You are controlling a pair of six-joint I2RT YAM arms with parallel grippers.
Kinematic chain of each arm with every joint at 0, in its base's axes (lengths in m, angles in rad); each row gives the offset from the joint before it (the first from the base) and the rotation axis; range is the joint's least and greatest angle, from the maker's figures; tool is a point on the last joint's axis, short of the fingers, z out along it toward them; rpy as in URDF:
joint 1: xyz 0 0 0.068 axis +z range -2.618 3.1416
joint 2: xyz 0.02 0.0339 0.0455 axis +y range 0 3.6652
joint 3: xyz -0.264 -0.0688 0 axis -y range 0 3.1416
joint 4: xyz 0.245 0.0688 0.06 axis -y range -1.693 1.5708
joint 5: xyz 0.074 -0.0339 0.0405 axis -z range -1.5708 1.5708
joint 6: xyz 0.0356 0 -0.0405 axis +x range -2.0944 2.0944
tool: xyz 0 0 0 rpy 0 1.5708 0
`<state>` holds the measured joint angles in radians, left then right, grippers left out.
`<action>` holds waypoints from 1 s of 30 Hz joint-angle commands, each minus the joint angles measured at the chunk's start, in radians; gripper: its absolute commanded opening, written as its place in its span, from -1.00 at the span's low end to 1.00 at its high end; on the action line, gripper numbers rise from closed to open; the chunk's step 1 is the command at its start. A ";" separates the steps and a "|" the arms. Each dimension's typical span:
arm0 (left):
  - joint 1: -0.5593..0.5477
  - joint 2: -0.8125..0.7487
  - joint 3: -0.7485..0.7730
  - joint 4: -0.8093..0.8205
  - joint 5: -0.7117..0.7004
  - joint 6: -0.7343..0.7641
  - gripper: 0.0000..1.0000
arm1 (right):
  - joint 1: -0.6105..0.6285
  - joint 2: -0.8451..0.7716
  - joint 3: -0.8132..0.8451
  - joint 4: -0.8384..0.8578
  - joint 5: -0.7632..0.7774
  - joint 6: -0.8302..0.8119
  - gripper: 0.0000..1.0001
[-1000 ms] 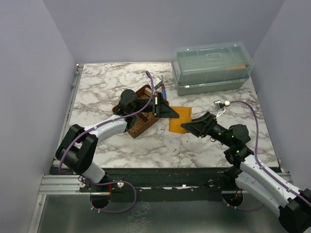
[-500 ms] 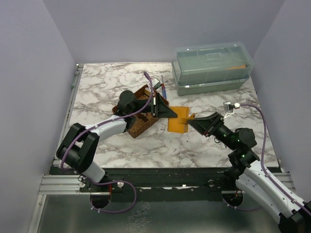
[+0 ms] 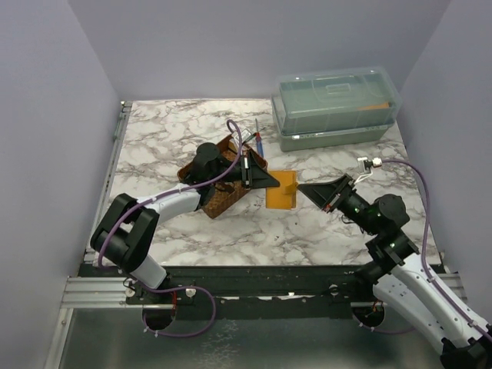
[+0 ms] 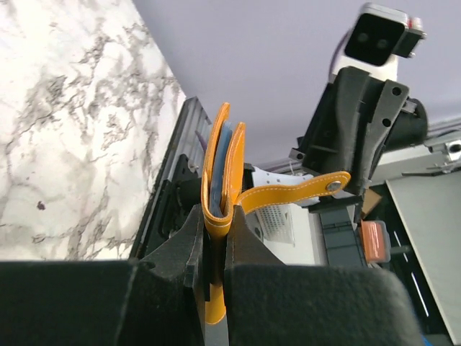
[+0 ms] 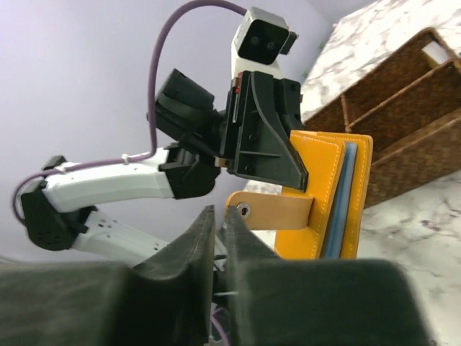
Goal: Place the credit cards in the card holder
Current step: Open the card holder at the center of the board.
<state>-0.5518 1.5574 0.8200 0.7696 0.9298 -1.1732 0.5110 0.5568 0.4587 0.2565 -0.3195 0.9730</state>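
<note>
The mustard-orange card holder point(image 3: 281, 191) hangs upright over the middle of the table, and my left gripper point(image 3: 269, 181) is shut on its folded spine. In the left wrist view the card holder point(image 4: 220, 169) stands between my left gripper point(image 4: 215, 216) fingers, its snap strap point(image 4: 288, 193) sticking out sideways. A pale blue credit card edge point(image 5: 348, 194) shows between its leaves. My right gripper point(image 3: 303, 187) is just right of the holder. Seen from the right wrist, my right gripper point(image 5: 218, 213) has its jaws shut on nothing, the strap point(image 5: 277, 210) right beside them.
A brown woven tray point(image 3: 220, 201) with compartments sits under the left arm, with pens point(image 3: 259, 143) behind it. A green lidded plastic box point(image 3: 335, 108) stands at the back right. The marble table's point(image 3: 169, 138) side rail runs along the left.
My right gripper has gone from open to shut and drawn back to the right, off the card holder. The left gripper has kept its hold and shifted the holder only slightly.
</note>
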 commanded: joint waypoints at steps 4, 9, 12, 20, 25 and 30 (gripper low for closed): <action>-0.038 0.052 -0.005 -0.062 -0.087 0.067 -1.00 | 0.001 0.067 0.020 -0.105 0.026 -0.057 -0.99; -0.067 0.088 0.008 -0.062 -0.115 0.067 -1.00 | 0.001 0.093 -0.001 -0.138 0.073 -0.085 -0.99; -0.068 0.093 0.006 -0.062 -0.114 0.066 -1.00 | 0.001 0.096 0.001 -0.198 0.119 -0.114 -0.73; -0.067 0.075 0.000 -0.062 -0.103 0.066 -1.00 | 0.001 0.105 0.012 -0.327 0.186 -0.150 -0.13; -0.065 0.068 0.002 -0.062 -0.099 0.065 -1.00 | 0.001 0.085 0.009 -0.355 0.218 -0.161 0.12; -0.057 0.056 0.005 -0.062 -0.085 0.060 -1.00 | 0.001 0.059 0.023 -0.456 0.298 -0.130 0.30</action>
<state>-0.6151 1.6501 0.8150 0.6849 0.8368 -1.1172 0.5110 0.6369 0.4683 -0.0868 -0.1104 0.8364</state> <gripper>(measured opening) 0.077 0.628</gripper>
